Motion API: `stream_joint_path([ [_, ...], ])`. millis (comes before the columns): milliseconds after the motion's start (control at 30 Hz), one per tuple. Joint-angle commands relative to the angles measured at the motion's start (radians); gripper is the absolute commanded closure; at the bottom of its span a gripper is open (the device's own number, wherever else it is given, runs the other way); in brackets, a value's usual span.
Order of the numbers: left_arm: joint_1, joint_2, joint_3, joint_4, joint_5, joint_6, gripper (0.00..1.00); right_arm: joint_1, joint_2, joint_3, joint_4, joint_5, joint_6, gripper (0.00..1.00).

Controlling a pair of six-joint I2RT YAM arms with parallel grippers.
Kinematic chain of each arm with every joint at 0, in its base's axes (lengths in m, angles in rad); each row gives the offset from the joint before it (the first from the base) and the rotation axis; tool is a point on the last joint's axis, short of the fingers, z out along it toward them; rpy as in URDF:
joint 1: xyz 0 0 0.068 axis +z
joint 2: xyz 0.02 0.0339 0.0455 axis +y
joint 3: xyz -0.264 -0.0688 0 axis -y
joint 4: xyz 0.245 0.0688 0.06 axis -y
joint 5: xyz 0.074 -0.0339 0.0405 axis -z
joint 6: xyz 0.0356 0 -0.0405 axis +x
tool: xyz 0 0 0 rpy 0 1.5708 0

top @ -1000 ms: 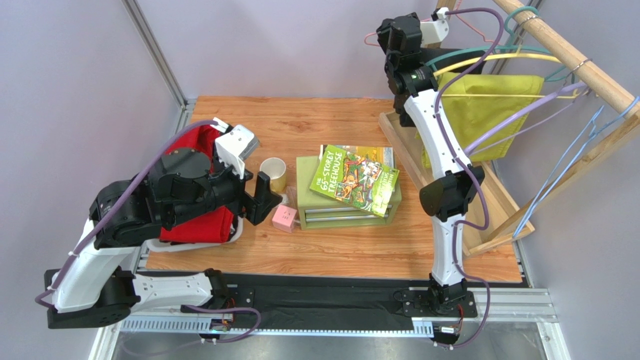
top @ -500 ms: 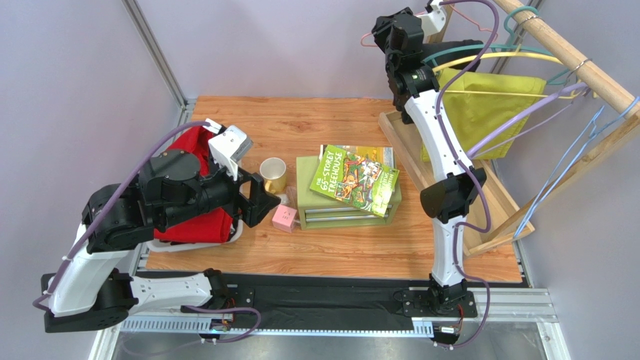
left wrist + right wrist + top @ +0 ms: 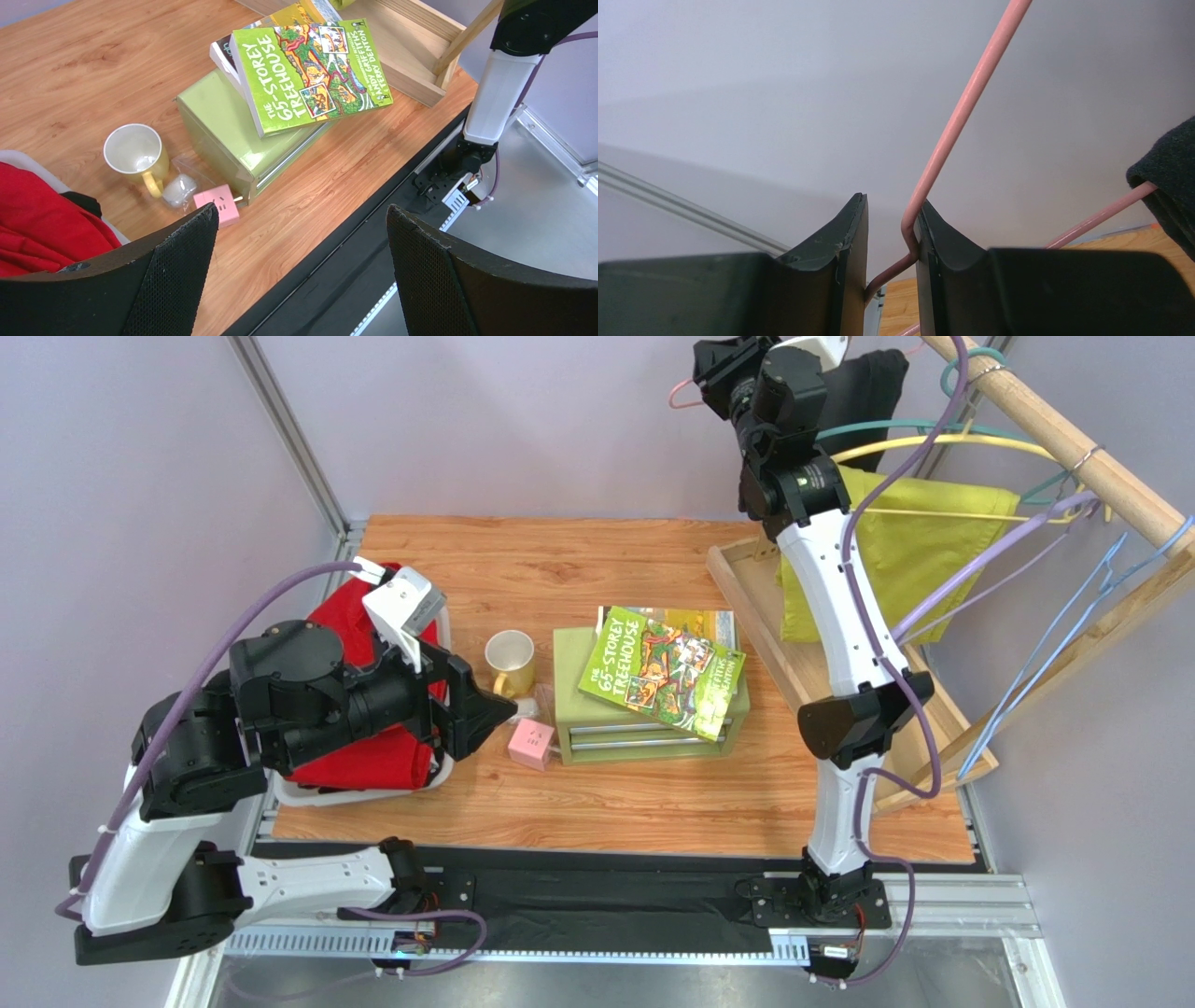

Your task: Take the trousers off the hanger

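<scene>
My right gripper [image 3: 718, 378] is raised high at the back and is shut on the wire of a pink hanger [image 3: 682, 398]. Dark trousers [image 3: 863, 385] hang on that hanger. In the right wrist view the pink hanger wire [image 3: 962, 112] runs between my fingers [image 3: 891, 203], and the dark cloth [image 3: 1169, 168] shows at the right edge. Yellow-green trousers [image 3: 912, 546] hang on a yellow hanger on the wooden rail [image 3: 1080, 448]. Red trousers [image 3: 358, 749] lie in a white basket at the left. My left gripper [image 3: 491, 714] is open and empty beside them; it also shows in the left wrist view [image 3: 300, 210].
A yellow mug [image 3: 509, 661], a pink cube [image 3: 530, 744], and a green box [image 3: 603, 721] with a book [image 3: 662, 672] on top sit mid-table. The wooden rack base [image 3: 786, 630] stands at the right. Empty blue and purple hangers [image 3: 1045, 665] hang on the rail.
My right gripper has lifted the pink hanger with the dark trousers upward. My left arm has drawn back to the left, still open.
</scene>
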Motion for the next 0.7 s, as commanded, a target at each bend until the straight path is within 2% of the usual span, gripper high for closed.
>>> stream_joint_path([
  [0, 0.004, -0.006, 0.003, 0.045, 0.017, -0.015, 0.06, 0.030, -0.153, -0.007, 0.080, -0.076, -0.051, 1.00],
  [200, 0.004, -0.012, 0.029, 0.048, 0.001, 0.002, 0.07, 0.073, -0.243, -0.056, -0.043, -0.076, 0.063, 1.00],
  [500, 0.004, -0.005, 0.082, 0.055, -0.027, 0.051, 0.07, 0.076, -0.303, -0.033, -0.186, -0.246, 0.190, 1.00],
  [667, 0.005, -0.002, 0.098, 0.068, -0.044, 0.045, 0.07, 0.076, -0.296, -0.012, -0.168, -0.404, 0.225, 1.00],
])
